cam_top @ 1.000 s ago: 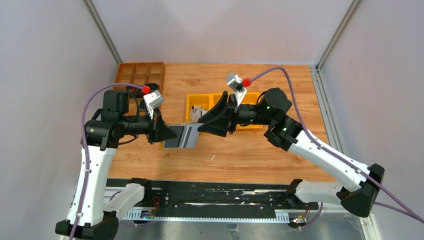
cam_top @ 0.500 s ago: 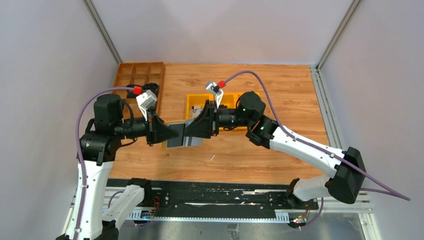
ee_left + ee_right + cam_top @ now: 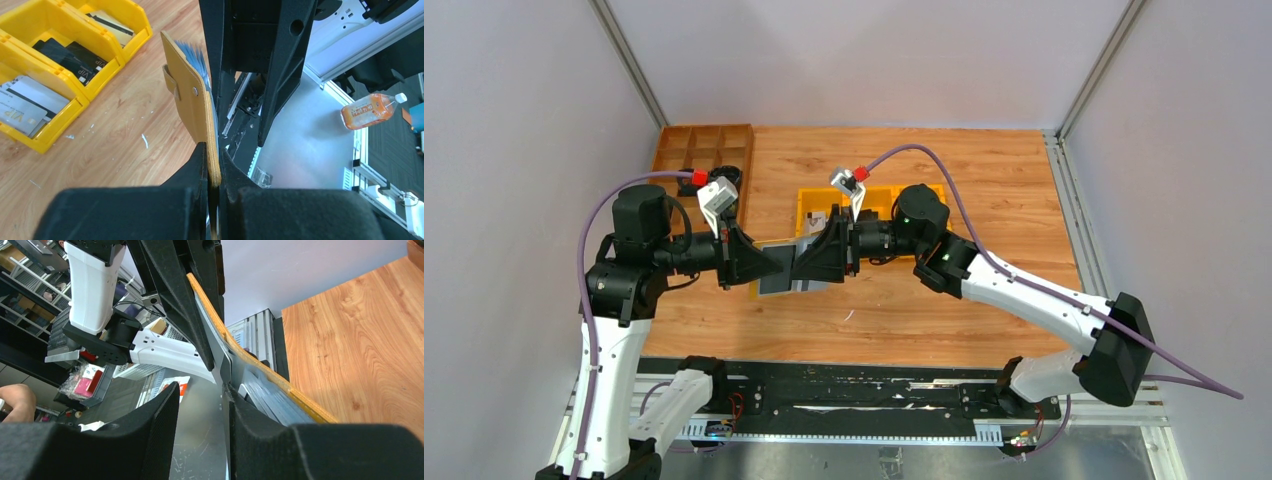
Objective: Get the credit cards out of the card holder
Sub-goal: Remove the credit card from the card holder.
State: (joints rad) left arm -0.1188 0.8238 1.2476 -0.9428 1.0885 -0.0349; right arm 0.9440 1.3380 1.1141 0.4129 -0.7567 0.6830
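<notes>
The left gripper (image 3: 213,152) was pressed together on the bottom edge of a mustard-yellow, leather-like folding card holder (image 3: 187,100), which stood on edge above the wooden table (image 3: 115,150). Its snap tab (image 3: 171,82) faced the bright yellow plastic bins (image 3: 102,67). Blue-grey sheet edges fanned out at the card holder's top. Whether they were cards or only pleats could not be told, since the right arm's black fingers (image 3: 280,65) covered its whole inner side.

In the bins lay flat credit cards, black ones (image 3: 65,50) in the middle bin and pale ones (image 3: 25,107) in the nearest, which was cut off by the picture's edge.

From the right wrist, the right gripper (image 3: 200,390) had its fingers spread, with the grey metal surface showing through the gap. The card holder (image 3: 270,390) ran slantwise past it, yellow edge uppermost. A grey panel came down against the inner face of one finger (image 3: 250,435). The other finger stood clear of it, so nothing was pinched there.

From above, the left gripper (image 3: 764,265) and right gripper (image 3: 809,265) met tip to tip over the open card holder (image 3: 779,278), hiding most of it. Only a strip of grey inside and a yellow rim showed, in front of the bins (image 3: 809,200).

An orange bottle (image 3: 370,110) stood on the grey metal surface beyond the table.
</notes>
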